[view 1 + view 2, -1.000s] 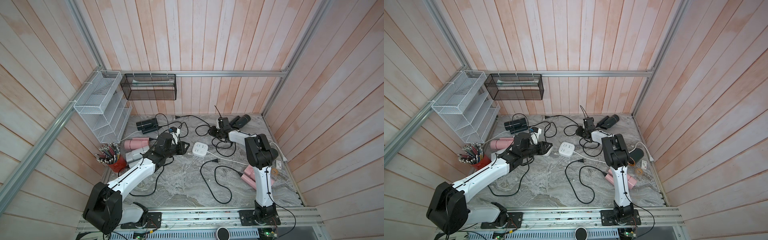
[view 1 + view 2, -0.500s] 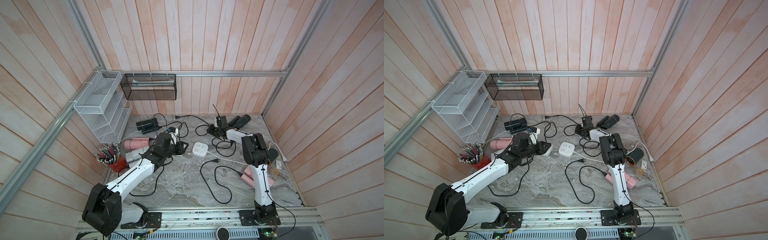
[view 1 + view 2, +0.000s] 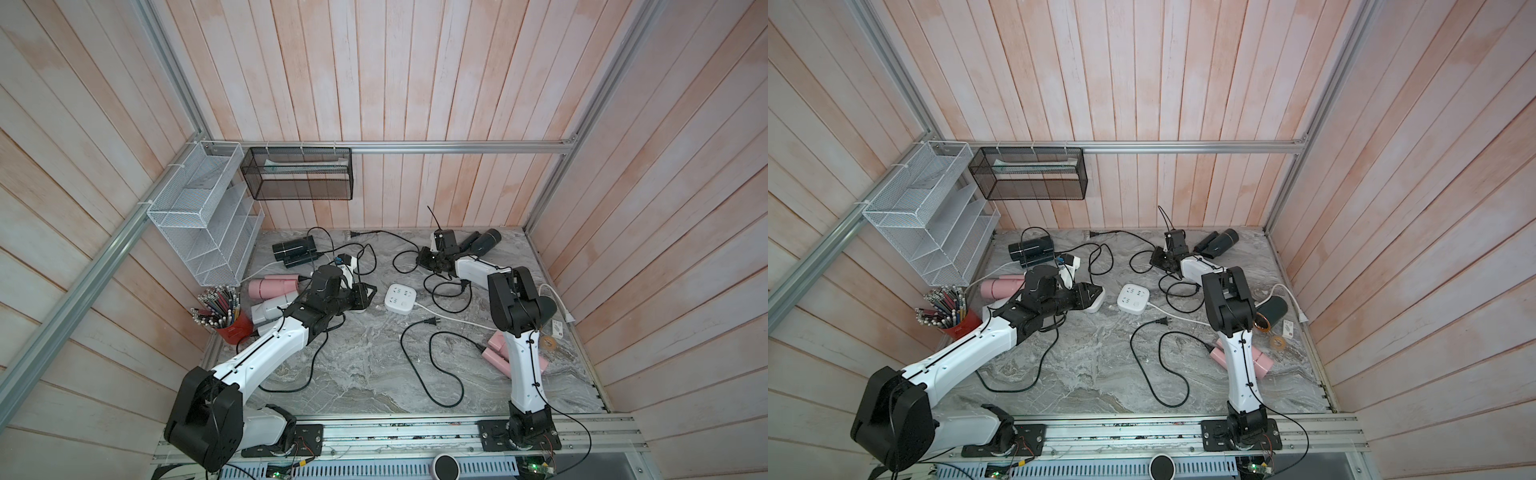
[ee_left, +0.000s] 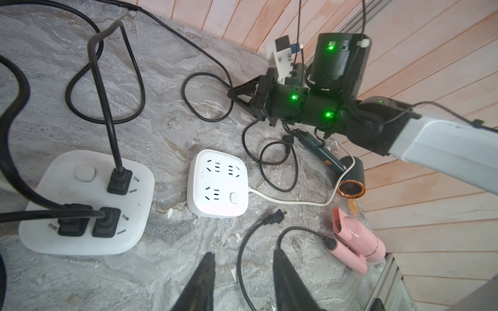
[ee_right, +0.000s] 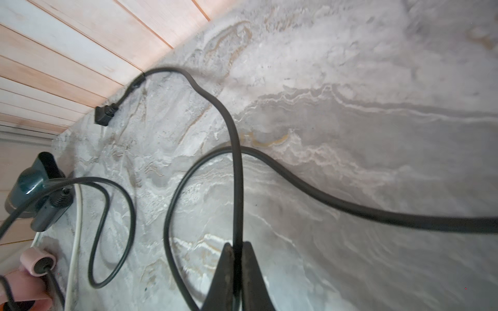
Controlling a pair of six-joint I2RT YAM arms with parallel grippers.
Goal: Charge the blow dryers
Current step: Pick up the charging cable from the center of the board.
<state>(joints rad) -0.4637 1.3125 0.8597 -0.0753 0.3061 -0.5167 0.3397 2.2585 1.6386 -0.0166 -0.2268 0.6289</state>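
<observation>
A tag (image 3: 557,328) at the right wall bears red print too small to read. On the grey marbled tabletop (image 3: 361,374), between pale wood-slat walls (image 3: 415,83), the blow dryers (image 3: 272,286) lie along the left, back and right edges, leaving the front middle open but for a loose plug (image 3: 432,322). The right gripper (image 5: 237,249) pinches a black cord (image 5: 237,167); the left gripper (image 4: 244,258) hangs part-open, empty, near two white power strips (image 4: 218,183).

Tabletop (image 3: 365,374) grey marble w/ white veins. Walls (image 3: 415,83) pale pink-white planks. Pink dryer (image 3: 272,286), black dryer (image 3: 293,248), dk-teal dryer (image 4: 357,172) w/ copper rim. Power strip (image 3: 400,296) white; cord (image 5: 237,161) black. Pencil cup (image 3: 232,330) red. Mesh rack (image 3: 199,224) white, mesh basket (image 3: 297,174) black.
</observation>
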